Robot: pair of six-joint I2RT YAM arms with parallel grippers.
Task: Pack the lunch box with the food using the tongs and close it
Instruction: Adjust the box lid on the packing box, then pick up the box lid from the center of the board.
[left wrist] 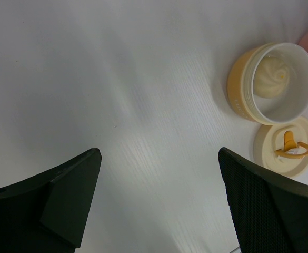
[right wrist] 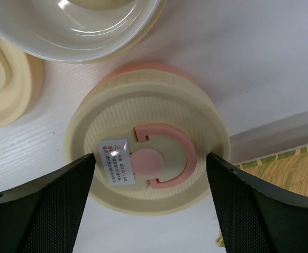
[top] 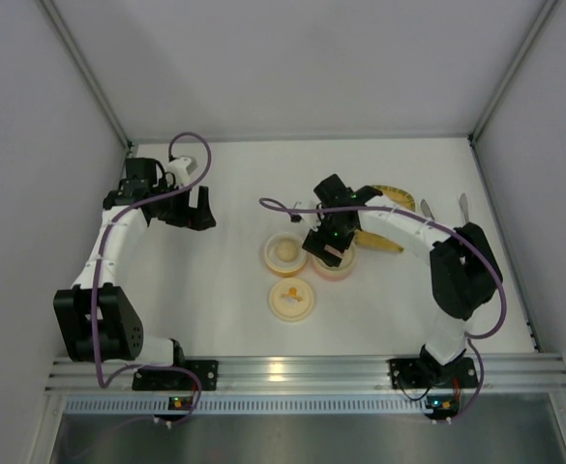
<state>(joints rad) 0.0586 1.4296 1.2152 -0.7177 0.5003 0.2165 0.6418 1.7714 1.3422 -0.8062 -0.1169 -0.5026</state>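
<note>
The open tub [top: 285,251] sits mid-table with the ball [left wrist: 272,76] in it. The loose lid [top: 291,298] lies just before it, and the lidded tub [top: 339,272] stands just beside it on the right. The right gripper [right wrist: 151,155] hangs over the lidded tub, a finger on either side of its lid; the tray [top: 381,242] lies behind and to the right, and the tongs [top: 426,208] lie further right, partly under that arm. The left gripper [top: 197,208] is well apart to the left, over bare table [top: 234,174].

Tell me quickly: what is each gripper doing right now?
Left gripper: open, holding nothing.
Right gripper: open, over the lid on the pink tub, holding nothing.
</note>
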